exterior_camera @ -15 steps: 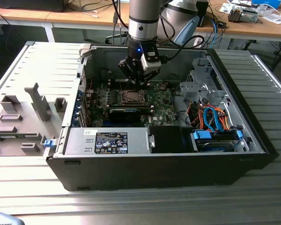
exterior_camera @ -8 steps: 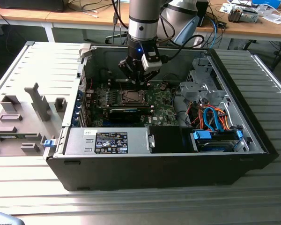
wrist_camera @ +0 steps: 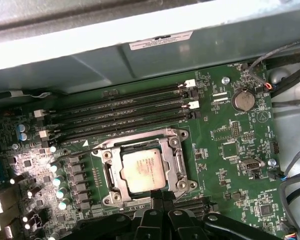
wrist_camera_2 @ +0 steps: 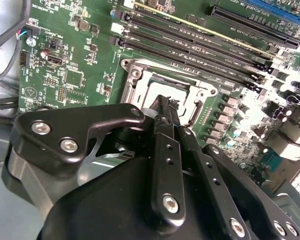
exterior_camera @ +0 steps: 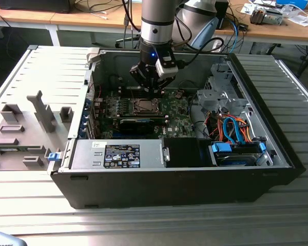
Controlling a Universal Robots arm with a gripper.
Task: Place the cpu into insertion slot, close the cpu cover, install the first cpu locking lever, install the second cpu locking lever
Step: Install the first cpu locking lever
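1. First wrist view shows you the cpu (wrist_camera: 144, 170) seated in the insertion slot (wrist_camera: 145, 167) at frame centre, its cover closed around it.
2. Your gripper (wrist_camera: 162, 197) hovers just beside the slot's lower edge, fingers pinched together, grasping nothing.
3. Exterior view: the gripper (exterior_camera: 150, 88) sits above the motherboard (exterior_camera: 177, 120), upper centre.

Case (exterior_camera: 277, 148): black, lay open on my slatted table (exterior_camera: 143, 225).
Power supply (exterior_camera: 118, 155): sat along its near wall.
Coin battery (wrist_camera: 243, 100): round, on my green board.
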